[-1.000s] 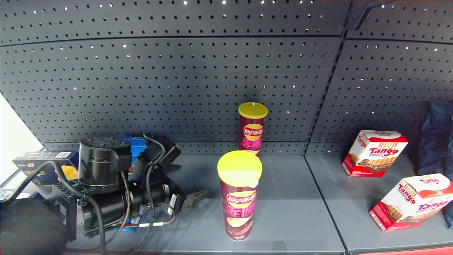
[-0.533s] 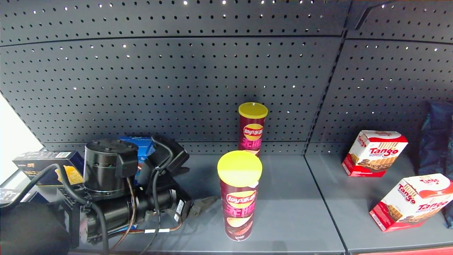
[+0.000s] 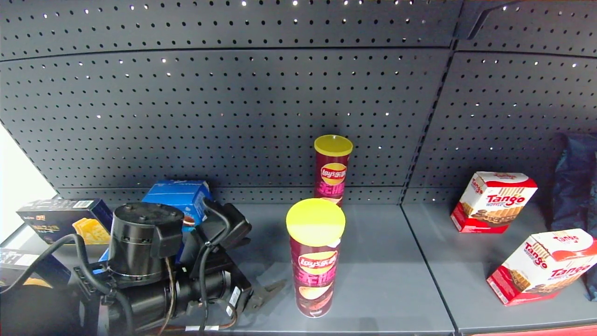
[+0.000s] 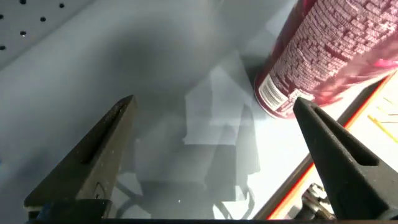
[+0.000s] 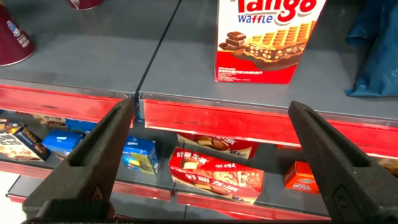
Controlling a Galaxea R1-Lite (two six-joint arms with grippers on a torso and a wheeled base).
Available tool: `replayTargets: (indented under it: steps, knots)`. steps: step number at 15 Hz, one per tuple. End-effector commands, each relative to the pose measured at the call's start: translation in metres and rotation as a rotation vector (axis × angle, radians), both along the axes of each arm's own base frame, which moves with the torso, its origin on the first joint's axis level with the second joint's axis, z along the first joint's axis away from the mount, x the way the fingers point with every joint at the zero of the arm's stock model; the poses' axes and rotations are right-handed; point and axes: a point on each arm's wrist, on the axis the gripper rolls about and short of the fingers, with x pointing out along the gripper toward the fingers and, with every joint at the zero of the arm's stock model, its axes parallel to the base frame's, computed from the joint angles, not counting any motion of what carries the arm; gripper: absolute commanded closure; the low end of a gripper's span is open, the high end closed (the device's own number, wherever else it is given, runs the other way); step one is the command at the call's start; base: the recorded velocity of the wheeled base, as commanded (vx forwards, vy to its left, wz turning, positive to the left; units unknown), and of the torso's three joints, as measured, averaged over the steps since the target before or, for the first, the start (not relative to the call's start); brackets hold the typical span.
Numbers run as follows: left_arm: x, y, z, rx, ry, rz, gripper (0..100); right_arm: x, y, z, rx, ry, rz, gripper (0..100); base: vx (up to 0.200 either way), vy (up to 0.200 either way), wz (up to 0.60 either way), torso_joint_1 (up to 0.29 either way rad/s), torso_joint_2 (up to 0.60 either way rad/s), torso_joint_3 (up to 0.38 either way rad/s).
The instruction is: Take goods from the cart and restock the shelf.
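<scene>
Shelf (image 3: 382, 261) is holding a blue box (image 3: 179, 198) behind, a chip can (image 3: 316, 261) in front. Left gripper (image 4: 212, 102) is hovering beside that can, right gripper (image 5: 211, 104) before the shelf edge, both gaping wide, empty.

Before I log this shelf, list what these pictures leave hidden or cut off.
Blue box: lower part behind the left arm, head view.
Dark bag: cut by the head view's right edge.
Front can: top past the left wrist view's edge.
</scene>
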Motion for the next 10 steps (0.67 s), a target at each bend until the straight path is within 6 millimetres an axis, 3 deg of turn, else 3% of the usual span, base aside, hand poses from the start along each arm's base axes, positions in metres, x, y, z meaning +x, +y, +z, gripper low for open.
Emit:
replayTargets:
  steps: [1,10]
  knots:
    - [0.005,-0.006,0.003,-0.012,-0.019,-0.001,0,0.000,0.000,0.000,-0.001,0.000,0.001,0,0.000,0.000,0.00,0.000,0.00,0.000]
    - [0.007,-0.022,0.003,-0.007,-0.028,-0.029,0,0.000,0.000,0.000,-0.001,0.001,0.001,0,0.000,0.000,0.00,0.000,0.00,0.000]
